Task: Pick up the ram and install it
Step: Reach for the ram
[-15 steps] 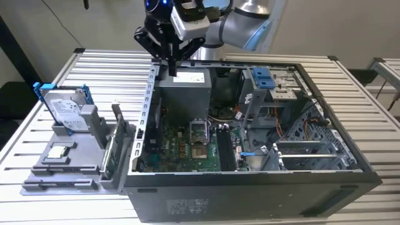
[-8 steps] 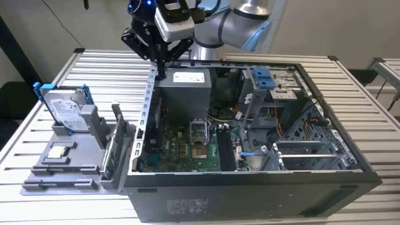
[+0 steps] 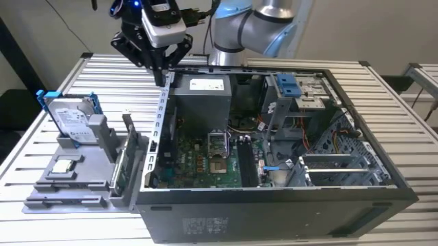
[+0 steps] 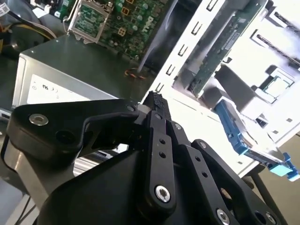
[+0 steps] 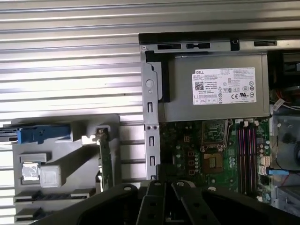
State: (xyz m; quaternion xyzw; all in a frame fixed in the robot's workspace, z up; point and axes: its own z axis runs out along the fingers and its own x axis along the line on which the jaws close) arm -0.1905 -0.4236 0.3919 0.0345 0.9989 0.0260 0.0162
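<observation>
My gripper hangs above the back corner of the open computer case, on the exterior view's left. In the second wrist view the gripper has its black fingers pressed together, shut, with nothing between them. The ram is hidden from these views; I cannot pick it out on the tray or in the case. Two long dark memory slots run beside the processor socket on the green motherboard.
A grey parts tray left of the case holds a silver hard drive in a blue frame, a green circuit card standing on edge and a small square chip. The grey power supply sits in the case's back left corner. The table is slatted metal.
</observation>
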